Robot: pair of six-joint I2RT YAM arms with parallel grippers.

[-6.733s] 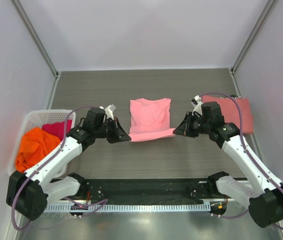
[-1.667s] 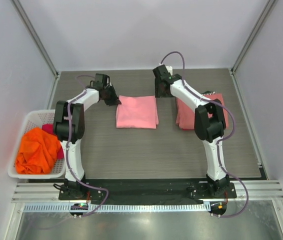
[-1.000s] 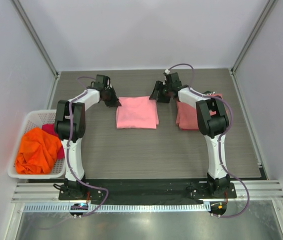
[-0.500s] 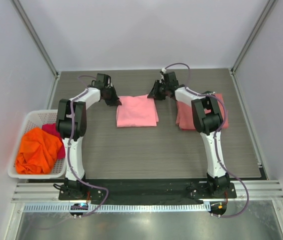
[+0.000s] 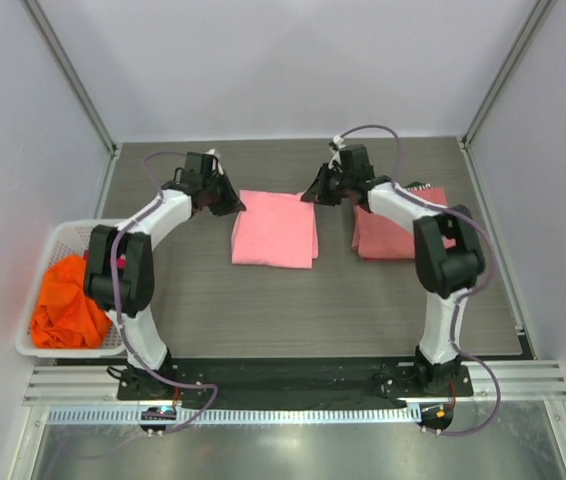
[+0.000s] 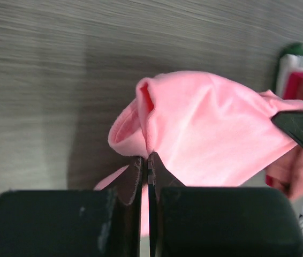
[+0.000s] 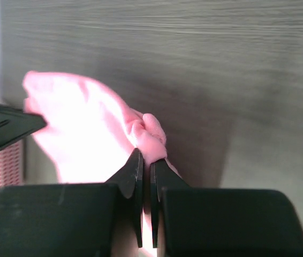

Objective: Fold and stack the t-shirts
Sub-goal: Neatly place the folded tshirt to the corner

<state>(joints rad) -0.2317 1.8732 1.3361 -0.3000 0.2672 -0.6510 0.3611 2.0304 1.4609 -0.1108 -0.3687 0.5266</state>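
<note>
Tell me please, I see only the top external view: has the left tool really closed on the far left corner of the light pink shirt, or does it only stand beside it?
Observer: It has closed. In the left wrist view the left tool is shut, with a fold of the light pink t-shirt pinched between its tips.
Operator: And the right tool?
Observer: The right wrist view shows the right tool shut on a bunched corner of the same shirt.
Operator: Does the cloth lie flat there?
Observer: No. In the left wrist view the pinched edge arches up, and a shadow falls on the table beside it.
</note>
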